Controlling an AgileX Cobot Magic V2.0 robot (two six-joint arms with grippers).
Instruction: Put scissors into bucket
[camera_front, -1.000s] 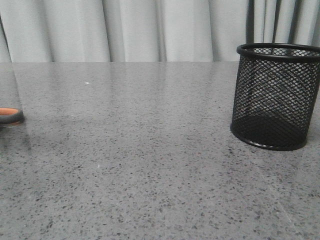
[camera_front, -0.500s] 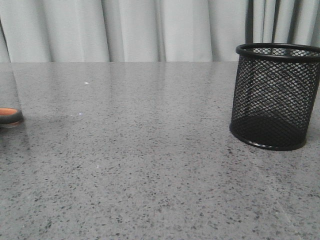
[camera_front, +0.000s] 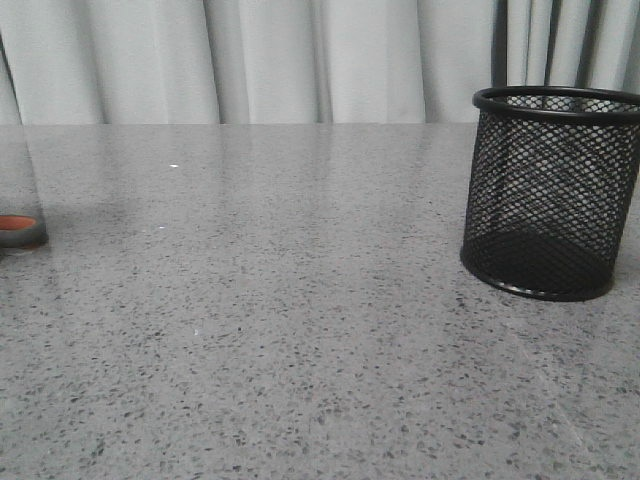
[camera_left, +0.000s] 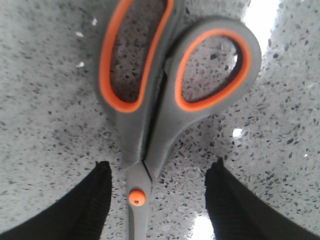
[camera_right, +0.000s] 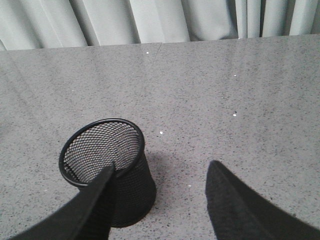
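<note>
Almost nothing has shifted over the last second in the front view: the orange-lined handle loop of the scissors (camera_front: 18, 230) sits at the far left edge of the table (camera_front: 300, 330) as before, only a little darker in tone, and the bucket (camera_front: 548, 195) has not moved.

Close up in the left wrist view, the left gripper (camera_left: 160, 200) hangs spread wide over the scissors (camera_left: 165, 95), one dark finger (camera_left: 85, 210) on each side of the blades near the orange pivot dot (camera_left: 137, 197), neither finger touching them. The scissors lie flat and closed on the speckled grey stone.

Farther right, the right gripper (camera_right: 160, 205) is also released, holding nothing, with the mesh bucket (camera_right: 107, 167) standing upright just under its near finger. Pale curtains (camera_front: 250, 60) hang behind the table.
</note>
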